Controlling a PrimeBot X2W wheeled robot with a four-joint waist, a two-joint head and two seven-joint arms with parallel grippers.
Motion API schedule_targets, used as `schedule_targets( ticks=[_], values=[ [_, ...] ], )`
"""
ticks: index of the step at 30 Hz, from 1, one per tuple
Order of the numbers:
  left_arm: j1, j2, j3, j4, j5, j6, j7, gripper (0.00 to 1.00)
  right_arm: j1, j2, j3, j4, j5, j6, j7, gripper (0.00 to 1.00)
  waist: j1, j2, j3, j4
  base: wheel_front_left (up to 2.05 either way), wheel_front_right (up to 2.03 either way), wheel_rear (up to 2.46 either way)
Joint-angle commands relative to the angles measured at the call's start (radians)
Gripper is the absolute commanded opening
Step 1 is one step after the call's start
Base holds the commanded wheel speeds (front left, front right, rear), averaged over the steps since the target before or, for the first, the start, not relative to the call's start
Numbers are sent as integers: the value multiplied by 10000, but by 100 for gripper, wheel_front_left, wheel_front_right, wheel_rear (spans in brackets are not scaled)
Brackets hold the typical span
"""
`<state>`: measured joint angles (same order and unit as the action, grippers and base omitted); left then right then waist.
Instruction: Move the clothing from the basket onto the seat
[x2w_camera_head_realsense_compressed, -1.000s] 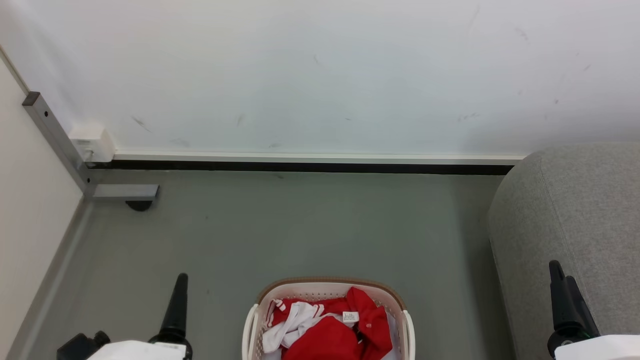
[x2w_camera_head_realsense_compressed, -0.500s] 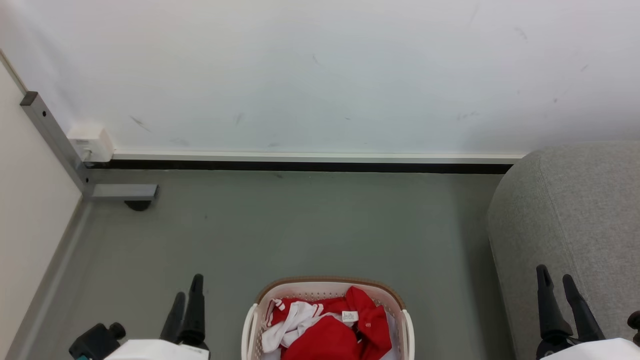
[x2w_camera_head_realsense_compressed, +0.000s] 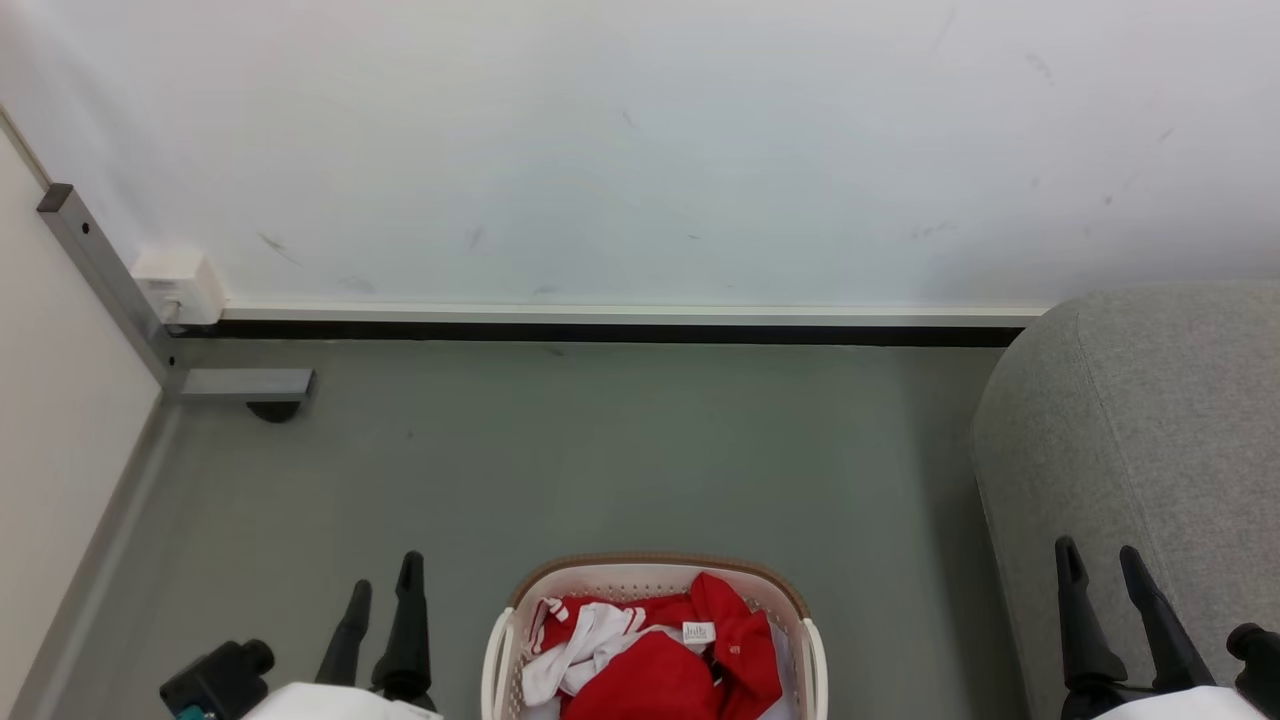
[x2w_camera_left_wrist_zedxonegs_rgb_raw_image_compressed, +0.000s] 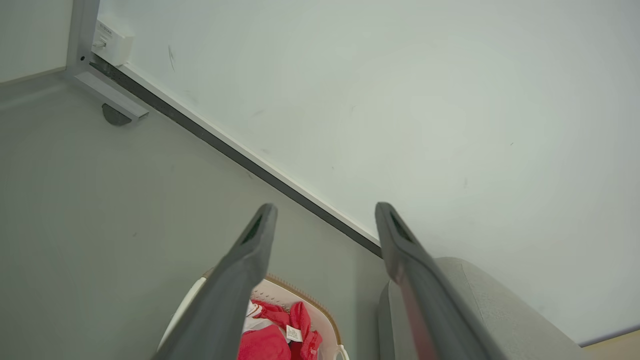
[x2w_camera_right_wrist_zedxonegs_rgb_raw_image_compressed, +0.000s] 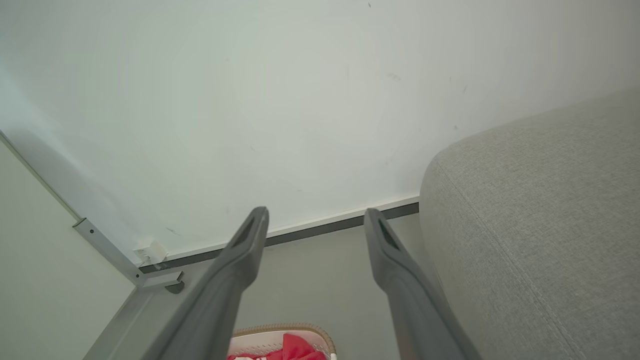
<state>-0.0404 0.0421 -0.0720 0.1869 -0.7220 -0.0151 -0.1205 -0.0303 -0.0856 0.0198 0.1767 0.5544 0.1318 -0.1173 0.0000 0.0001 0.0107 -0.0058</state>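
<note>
The cream-white basket (x2w_camera_head_realsense_compressed: 650, 575) with a brown rim band stands on the floor at the bottom centre of the head view. Red clothing (x2w_camera_head_realsense_compressed: 660, 670) with white sleeves and a small neck label lies piled inside it. The grey woven seat (x2w_camera_head_realsense_compressed: 1150, 440) rises at the right. My left gripper (x2w_camera_head_realsense_compressed: 385, 572) hangs open to the left of the basket, holding nothing. My right gripper (x2w_camera_head_realsense_compressed: 1098, 552) stands open in front of the seat's side, also holding nothing. In the left wrist view the basket (x2w_camera_left_wrist_zedxonegs_rgb_raw_image_compressed: 320, 312), the clothing (x2w_camera_left_wrist_zedxonegs_rgb_raw_image_compressed: 265, 345) and the seat (x2w_camera_left_wrist_zedxonegs_rgb_raw_image_compressed: 480, 295) lie below the open left gripper (x2w_camera_left_wrist_zedxonegs_rgb_raw_image_compressed: 325, 212). The right wrist view has the open right gripper (x2w_camera_right_wrist_zedxonegs_rgb_raw_image_compressed: 315, 215) with the seat (x2w_camera_right_wrist_zedxonegs_rgb_raw_image_compressed: 540, 225) beside it.
A white wall (x2w_camera_head_realsense_compressed: 640, 150) with a dark baseboard (x2w_camera_head_realsense_compressed: 600, 333) closes the far side. A grey metal post (x2w_camera_head_realsense_compressed: 100, 270) with a foot bracket and a white outlet box (x2w_camera_head_realsense_compressed: 180, 285) stands in the left corner. Grey floor (x2w_camera_head_realsense_compressed: 600, 450) stretches between basket and wall.
Both grippers have turned from edge-on to showing two spread fingers. The left one has shifted right toward the basket, and the right one has shifted left and slightly lower.
</note>
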Motion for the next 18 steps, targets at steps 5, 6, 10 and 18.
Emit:
schedule_targets(
  ticks=[5,6,10,18],
  values=[
    [35,85,-100,-170,886,78,-216,100,65,-106,58,-140,-806,-11,-248,100,0,-1,-12,-13,0,0,0],
    [46,86,-118,-181,974,92,-248,100,71,-111,72,-144,-922,-11,-279,100,0,-1,-10,-16,0,0,0],
    [73,89,-182,-217,1430,141,-359,100,110,-124,77,-157,-1377,-12,-382,100,0,-1,0,-25,0,0,0],
    [150,94,-283,-292,2376,231,-556,100,184,-101,38,-173,-2171,-13,-582,100,0,-1,18,-56,0,0,0]
  ],
)
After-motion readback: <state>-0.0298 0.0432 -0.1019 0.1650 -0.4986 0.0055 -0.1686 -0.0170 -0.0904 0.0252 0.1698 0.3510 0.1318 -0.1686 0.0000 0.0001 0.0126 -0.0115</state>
